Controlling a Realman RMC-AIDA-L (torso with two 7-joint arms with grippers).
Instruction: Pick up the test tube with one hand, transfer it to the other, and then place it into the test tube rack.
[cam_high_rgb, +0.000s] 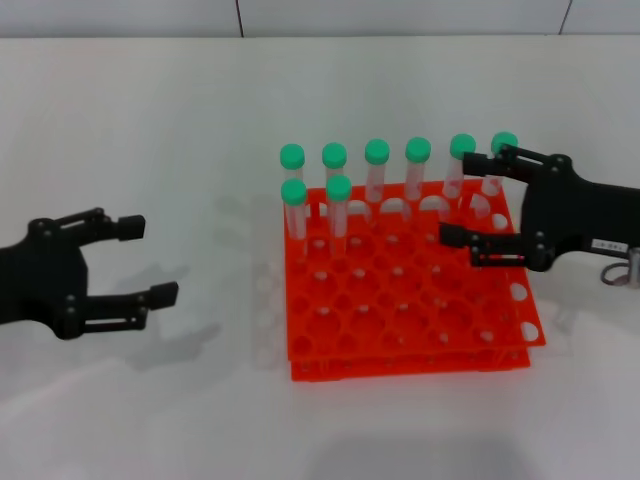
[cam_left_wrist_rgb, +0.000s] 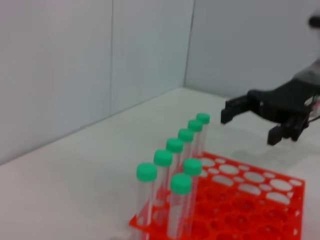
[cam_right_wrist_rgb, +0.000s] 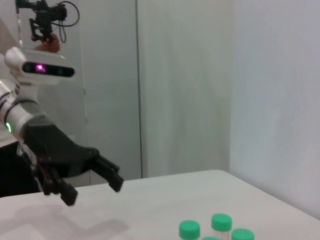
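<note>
Standing in the rack's back corner, the tube sits upright outside the spread fingers of the right end effector, which hovers over that corner. Seven other tubes fill holes along the rack's back. Well clear of the rack, the left end effector hangs spread above the bench.

rack cropped, 1 tube claw-hidden
</note>
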